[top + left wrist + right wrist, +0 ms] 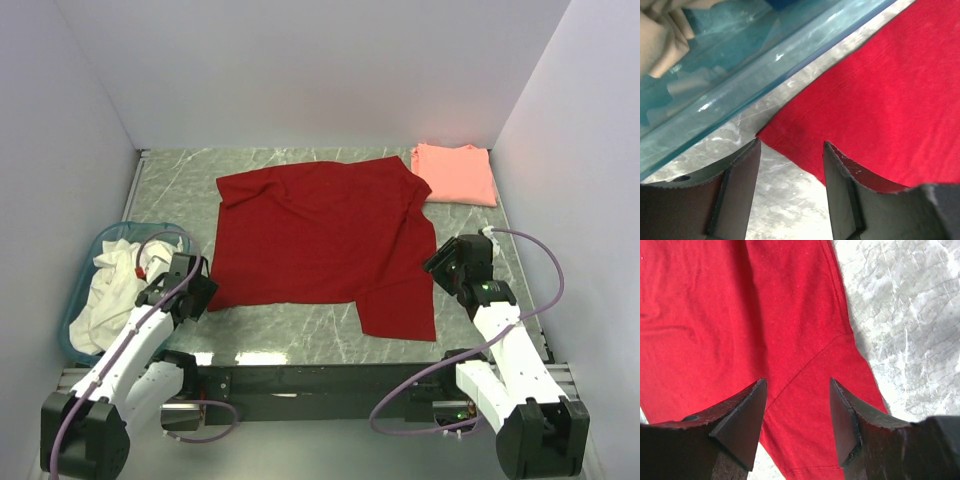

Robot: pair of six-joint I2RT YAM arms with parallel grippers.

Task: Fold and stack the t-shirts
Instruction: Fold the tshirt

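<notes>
The deep red t-shirt point(320, 240) lies spread flat across the middle of the table. The salmon-pink t-shirt point(455, 174) lies folded at the far right corner. My left gripper point(200, 285) is open and empty, hovering at the red shirt's near left corner point(790, 140). My right gripper point(442, 262) is open and empty above the red shirt's right sleeve point(815, 405), close to its hem.
A clear blue basket point(85, 262) with white and cream cloth point(110, 290) stands at the left, its wall point(740, 80) right beside my left gripper. White walls close in the marbled table point(290, 325) on three sides.
</notes>
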